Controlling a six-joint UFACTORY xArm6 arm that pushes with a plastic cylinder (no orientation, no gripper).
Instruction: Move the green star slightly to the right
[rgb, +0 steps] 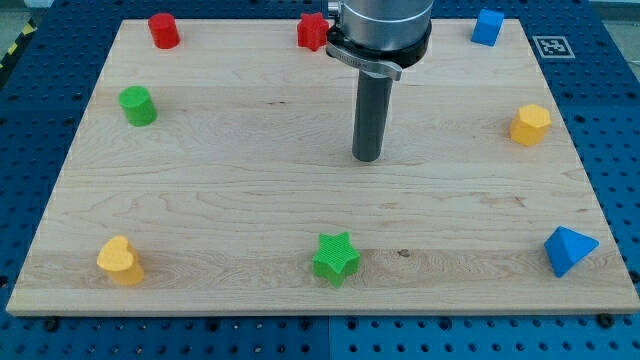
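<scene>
The arm carries no hand; it ends in a straight dark rod, so no open, narrow or holding state applies. My tip (367, 158) stands near the middle of the wooden worktop (250, 200), touching no block.

The green star (336, 258) lies near the view's bottom edge, below my tip and slightly to its left, well apart from it.

Other blocks sit along the edges of the worktop:
- A red cylinder (163, 30) at the view's top left.
- A red block (312, 31) at the top centre, just beside the arm's housing; its right side is partly hidden, so its shape is probably a star but cannot be confirmed.
- A blue cube (487, 27) at the top right.
- A green cylinder (137, 105) at the left.
- A yellow hexagonal block (530, 124) at the right.
- A yellow heart (120, 260) at the bottom left.
- A blue triangular block (568, 249) at the bottom right.
</scene>
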